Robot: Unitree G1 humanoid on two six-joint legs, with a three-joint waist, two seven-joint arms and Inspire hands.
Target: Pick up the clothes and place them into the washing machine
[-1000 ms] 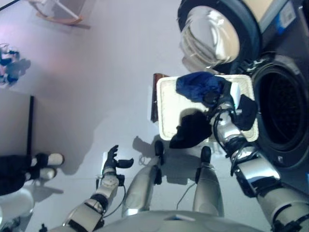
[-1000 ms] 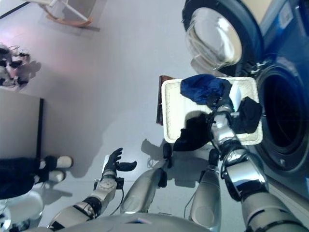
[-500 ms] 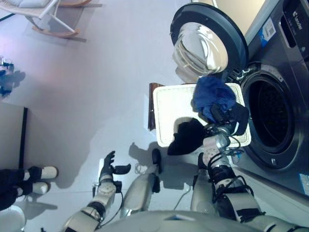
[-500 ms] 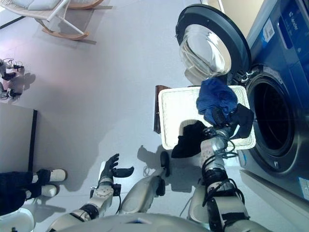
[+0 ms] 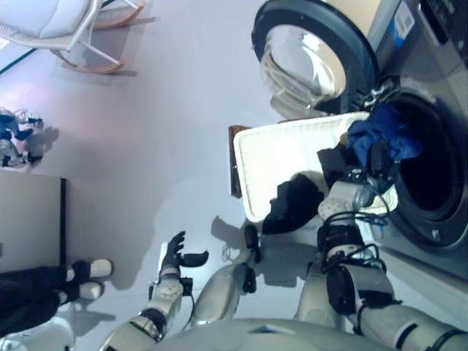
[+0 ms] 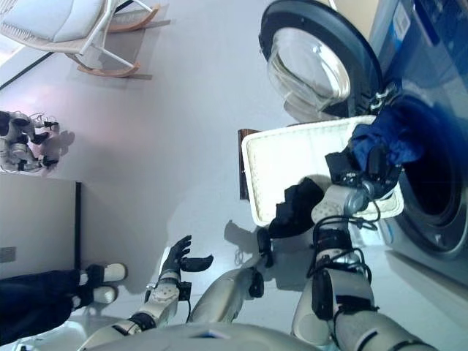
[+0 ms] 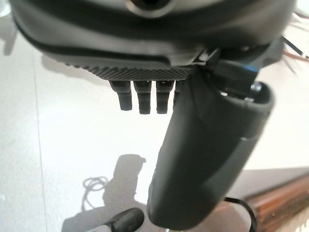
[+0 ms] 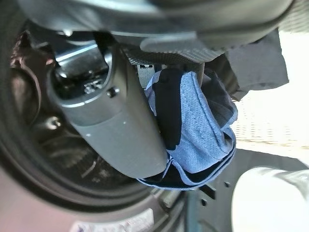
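One washing machine (image 5: 431,110) | one white laundry basket (image 5: 278,157) | one blue garment (image 5: 380,135) | perhaps two black garments (image 5: 292,205) | one rocking chair (image 5: 62,29)

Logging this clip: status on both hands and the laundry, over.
Right hand shut on blue garment, at the washing machine opening. Left hand open, empty, low at its side. Black clothes left in white basket. Door open, path clear.

Washing machine (image 5: 439,88): cabinet cut off at head views' right edge; drum interior dark, contents indiscernible.
Right hand (image 5: 378,162): fingers buried in blue garment (image 5: 380,131).
Rocking chair (image 6: 66,29): cropped at top edge.
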